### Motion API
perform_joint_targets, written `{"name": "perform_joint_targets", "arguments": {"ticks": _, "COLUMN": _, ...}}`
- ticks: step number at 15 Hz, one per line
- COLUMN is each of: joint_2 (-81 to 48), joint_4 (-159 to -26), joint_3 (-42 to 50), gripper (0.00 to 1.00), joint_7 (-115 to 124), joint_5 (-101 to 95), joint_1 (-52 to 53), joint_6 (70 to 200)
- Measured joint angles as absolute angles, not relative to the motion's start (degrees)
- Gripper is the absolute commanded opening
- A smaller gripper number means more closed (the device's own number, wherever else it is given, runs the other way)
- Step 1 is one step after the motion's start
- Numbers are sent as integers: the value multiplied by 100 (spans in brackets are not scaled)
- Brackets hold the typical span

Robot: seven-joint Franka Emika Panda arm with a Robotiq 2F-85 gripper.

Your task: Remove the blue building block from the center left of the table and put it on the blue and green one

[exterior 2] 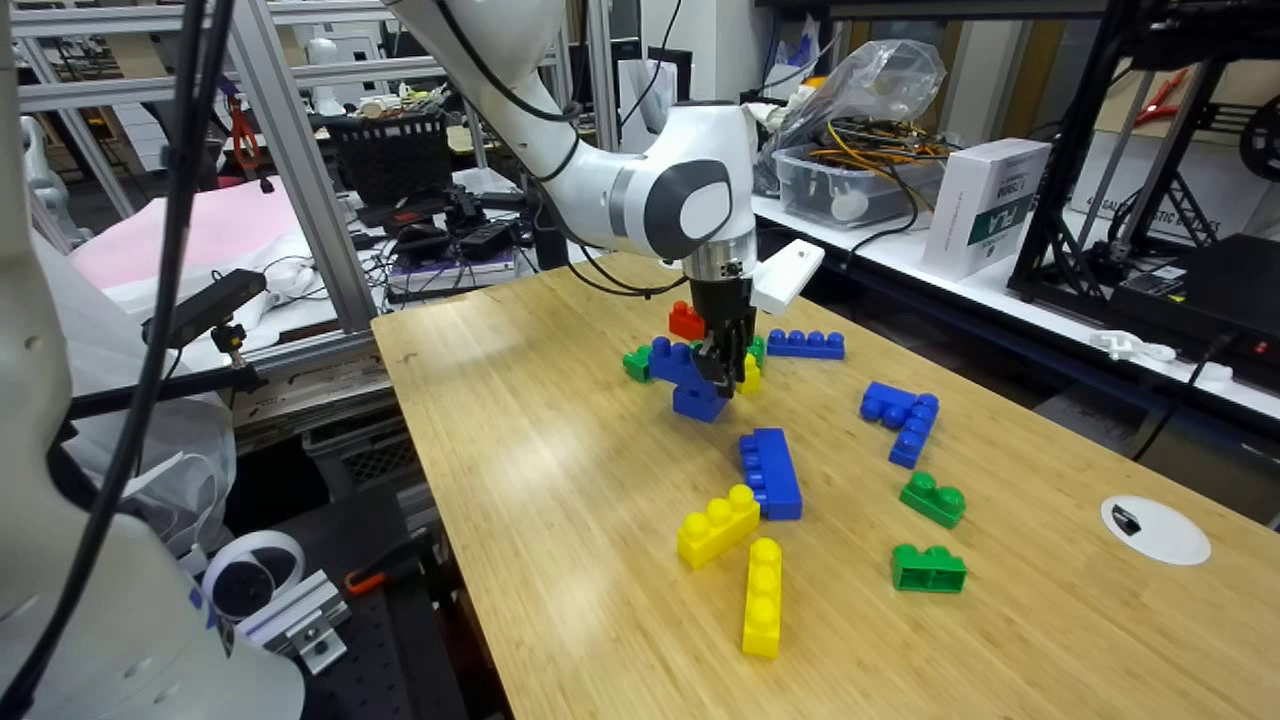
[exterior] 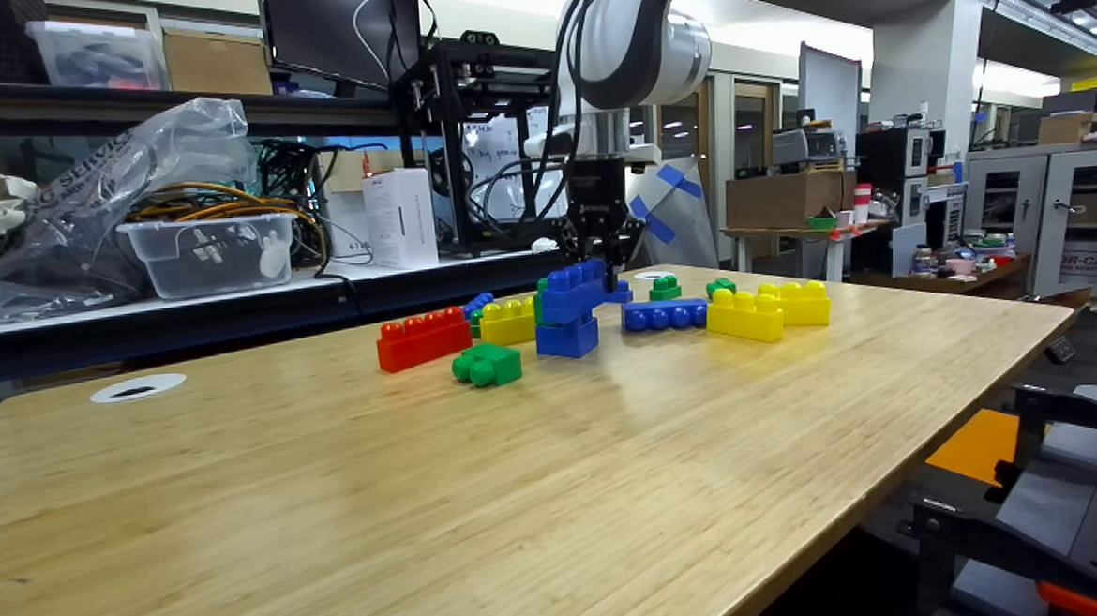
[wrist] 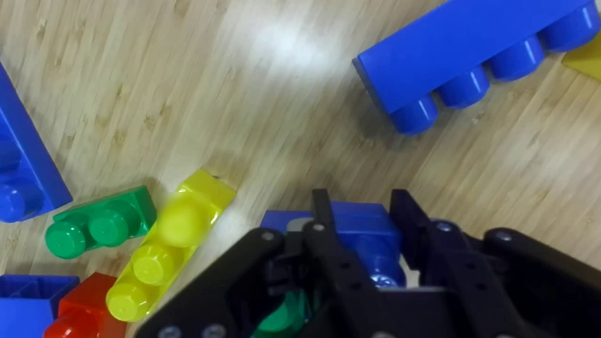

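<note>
Pickup done: my claw (wrist: pixel 360 199) is clamped on the long blue block (exterior: pixel 573 294), blue-and-green stack (exterior: pixel 567 338) just below it. Can't tell if seated; letting go, backing off likely left.

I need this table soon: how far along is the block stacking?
Done: the blue building block is off the table, over the blue and green one. In hand: the gripper is closed on it in the wrist view. Left, probably: seating it, which I can't confirm, then releasing.
</note>
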State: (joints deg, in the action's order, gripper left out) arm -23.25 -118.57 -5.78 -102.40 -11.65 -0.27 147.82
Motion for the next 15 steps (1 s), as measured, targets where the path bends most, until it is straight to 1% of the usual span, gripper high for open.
{"name": "perform_joint_targets", "arguments": {"ticks": 15, "joint_2": -2697, "joint_4": -11554, "joint_3": -541, "gripper": 11, "joint_7": -10239, "joint_5": -1832, "joint_1": 86, "joint_6": 14713}}
